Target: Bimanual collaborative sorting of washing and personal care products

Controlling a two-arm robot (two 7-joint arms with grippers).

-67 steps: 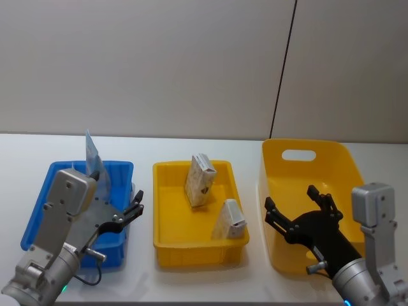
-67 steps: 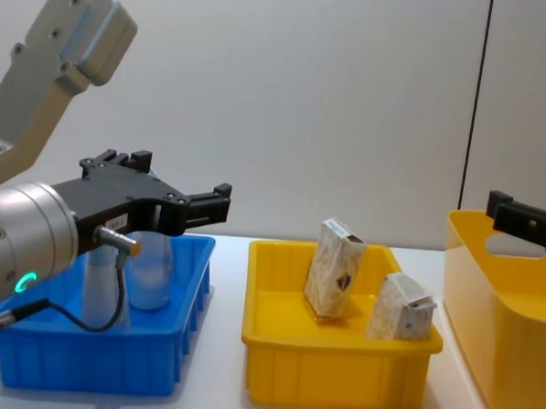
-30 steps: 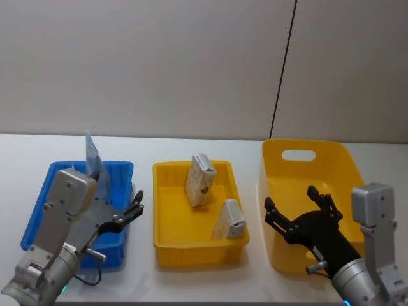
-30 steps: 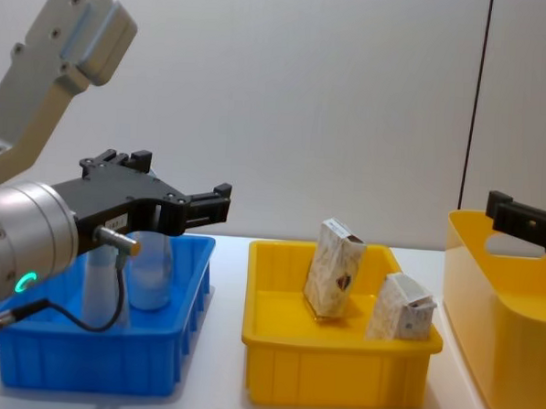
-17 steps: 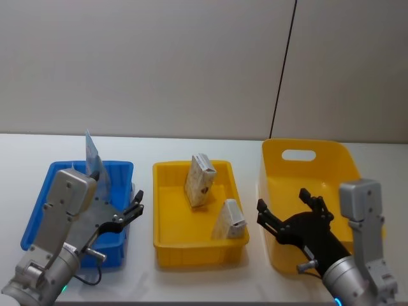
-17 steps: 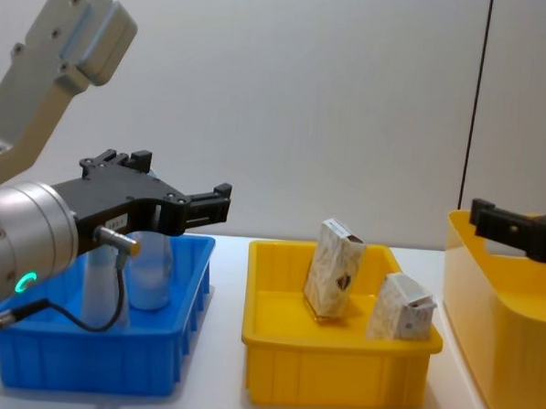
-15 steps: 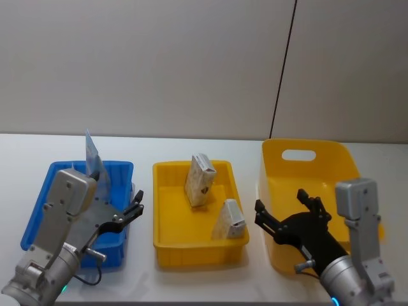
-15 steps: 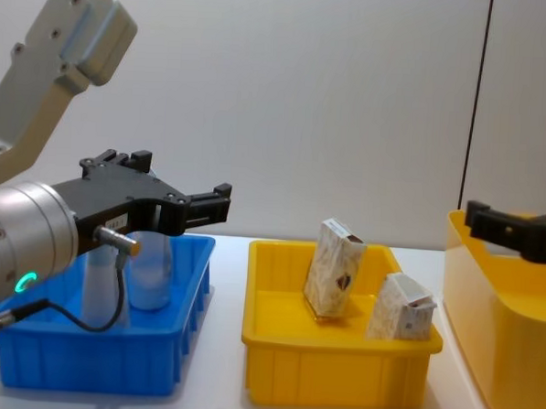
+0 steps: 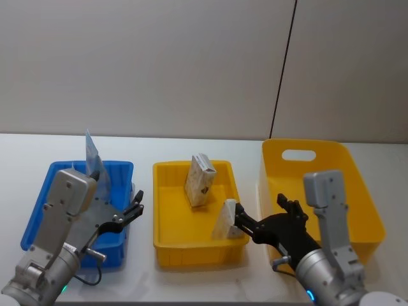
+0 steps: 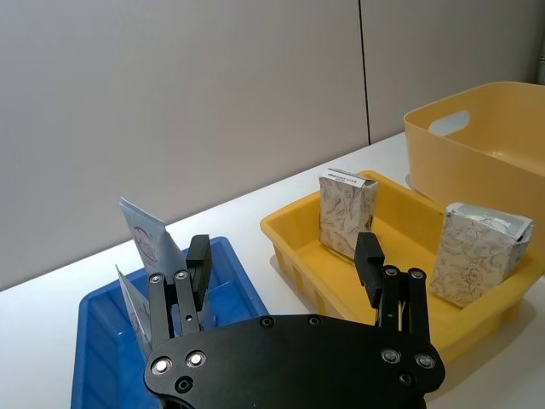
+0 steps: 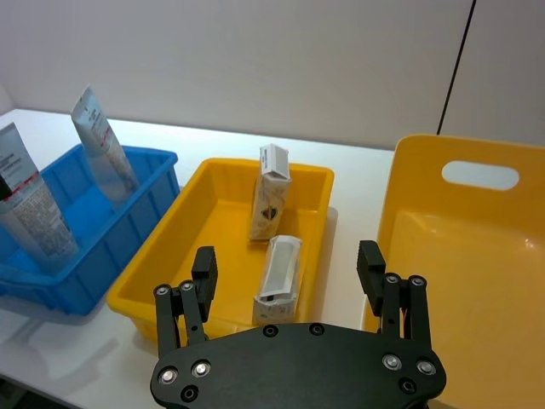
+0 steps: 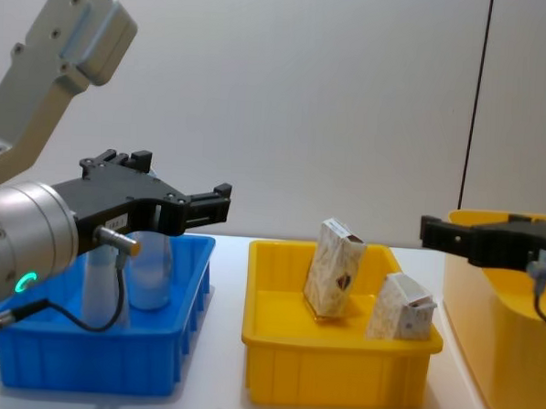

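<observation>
White worktop (image 9: 19, 148) carried pale-blue tubes (image 9: 91, 153) propped in a blue bin (image 9: 37, 203) and beige cartons (image 9: 199, 180) in a yellow tray (image 9: 171, 246), sorted by kind, we judged; our left pincer (image 10: 283, 247) hung spread over the bin; our right pincer (image 11: 287, 256), likewise spread, faced the nearer carton (image 9: 227, 220), presumably to grip it.

On the white table (image 9: 197, 277) three containers stand in a row: a blue plastic bin (image 9: 32, 217) at the left, a shallow yellow plastic tray (image 9: 167, 245) in the middle and a deep yellow plastic tub (image 9: 360, 175) at the right. Tall pale-blue squeeze tubes (image 11: 100, 145) stand in the bin. A small beige marbled carton (image 9: 200, 180) stands toward the tray's back, and a second carton (image 9: 228, 220) stands near its front right corner. The left gripper (image 9: 132, 205) hangs over the bin's front right. The right gripper (image 9: 266, 215) is just beside the second carton, in front of the tub.
</observation>
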